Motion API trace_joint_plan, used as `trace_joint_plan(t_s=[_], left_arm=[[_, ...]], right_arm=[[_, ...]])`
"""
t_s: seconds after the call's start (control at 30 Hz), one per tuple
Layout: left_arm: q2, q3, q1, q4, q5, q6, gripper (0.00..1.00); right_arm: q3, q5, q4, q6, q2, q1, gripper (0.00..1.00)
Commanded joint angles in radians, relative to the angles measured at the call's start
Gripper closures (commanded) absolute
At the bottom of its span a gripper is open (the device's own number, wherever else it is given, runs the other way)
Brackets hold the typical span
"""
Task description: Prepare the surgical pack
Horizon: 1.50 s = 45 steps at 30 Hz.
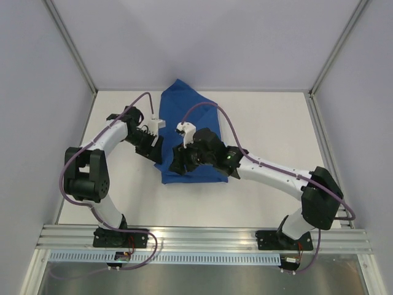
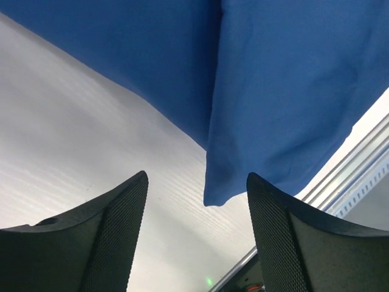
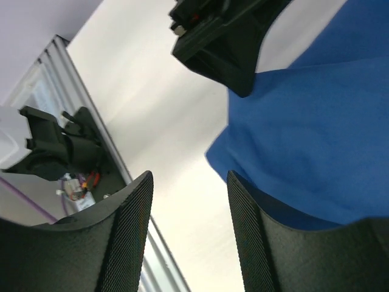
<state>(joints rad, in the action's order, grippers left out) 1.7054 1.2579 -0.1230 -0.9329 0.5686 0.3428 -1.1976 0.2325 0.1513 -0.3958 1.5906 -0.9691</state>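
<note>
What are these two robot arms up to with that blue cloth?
Two robot arms are working on a blue fabric drape, which lies folded into a bundle on the white table. The left gripper sits at the bundle's left edge and the right gripper is over its near part. Both have their jaws apart with nothing between them, so neither is holding the cloth at this moment.

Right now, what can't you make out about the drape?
Top view: middle of the drape, hidden under the left gripper and right gripper.
Left wrist: most of the drape, cut off by the top edge.
Right wrist: same, cut off at the right edge.
All views: anything inside the folds, covered by cloth.
</note>
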Motion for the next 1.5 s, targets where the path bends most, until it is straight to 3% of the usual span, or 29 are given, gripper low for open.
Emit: trace_joint_plan(t_s=[0.0, 0.07, 0.2, 0.47, 0.67, 0.77, 0.8, 0.9, 1.2, 1.47], left_arm=[[0.016, -0.014, -0.016, -0.027, 0.074, 0.044, 0.27], [0.019, -0.021, -0.026, -0.038, 0.088, 0.058, 0.32], [0.017, -0.023, -0.032, -0.052, 0.094, 0.068, 0.58], [-0.016, 0.001, -0.032, -0.089, 0.091, 0.088, 1.00], [-0.018, 0.008, -0.032, -0.118, 0.106, 0.102, 1.00], [-0.027, 0.024, -0.032, -0.136, 0.117, 0.108, 1.00], [-0.029, 0.032, -0.032, -0.148, 0.122, 0.110, 1.00], [-0.039, 0.050, -0.032, -0.181, 0.125, 0.127, 1.00], [-0.099, 0.083, -0.032, -0.288, 0.165, 0.189, 1.00], [-0.095, -0.073, -0.026, -0.219, 0.094, 0.205, 1.00]], right_arm=[[0.062, -0.047, 0.097, 0.162, -0.037, 0.043, 0.46], [0.067, -0.080, 0.152, 0.268, -0.041, 0.049, 0.47], [0.085, -0.127, 0.215, 0.551, -0.027, 0.047, 0.50], [0.105, -0.056, 0.234, 0.635, -0.008, 0.046, 0.58], [0.078, -0.160, 0.226, 0.641, 0.068, 0.046, 0.66], [0.059, -0.168, 0.249, 0.638, 0.104, 0.046, 0.81], [0.061, -0.179, 0.251, 0.640, 0.100, 0.044, 0.90], [0.072, -0.199, 0.257, 0.644, 0.069, 0.044, 1.00], [0.110, -0.177, 0.298, 0.692, -0.101, 0.020, 0.99], [0.144, -0.125, 0.288, 0.681, -0.017, 0.001, 1.00]])
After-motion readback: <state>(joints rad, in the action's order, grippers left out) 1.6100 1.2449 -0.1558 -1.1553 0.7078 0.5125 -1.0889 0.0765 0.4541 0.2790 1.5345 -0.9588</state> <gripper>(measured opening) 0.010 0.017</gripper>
